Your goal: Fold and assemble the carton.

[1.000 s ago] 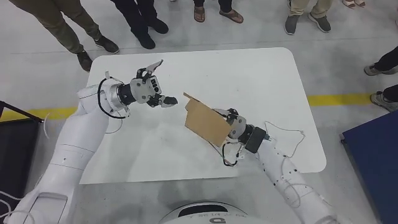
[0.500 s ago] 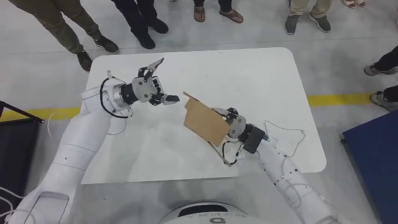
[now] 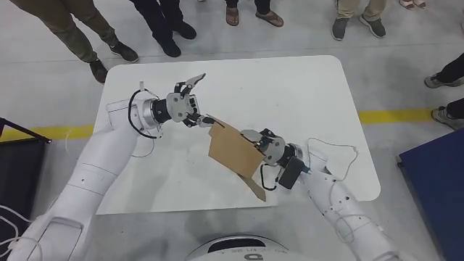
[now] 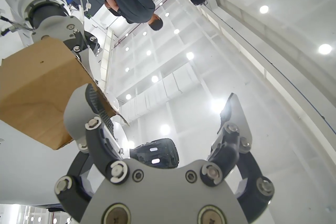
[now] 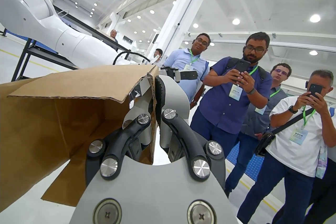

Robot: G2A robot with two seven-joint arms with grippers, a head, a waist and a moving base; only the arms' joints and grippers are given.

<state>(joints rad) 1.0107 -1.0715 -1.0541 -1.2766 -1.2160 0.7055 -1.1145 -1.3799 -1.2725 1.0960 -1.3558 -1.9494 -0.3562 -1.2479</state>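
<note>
While the right gripper (image 5: pixel 155 87) keeps its two fingers pressed together on one wall of the carton (image 5: pixel 65 109), the brown cardboard stands tilted over the white table (image 3: pixel 312 94), half opened and not yet in box form. From the top view the carton (image 3: pixel 235 152) lies between both grippers: the right gripper (image 3: pixel 257 143) clamps its edge on one side, and the left gripper (image 3: pixel 197 101) is at its far upper corner. The left gripper (image 4: pixel 160 101) has its jaws wide apart. One of its fingers touches the corner of the carton (image 4: pixel 39 88), and the other finger is free in the air, away from the cardboard. A loose flap hangs down below the right gripper, near the table edge.
</note>
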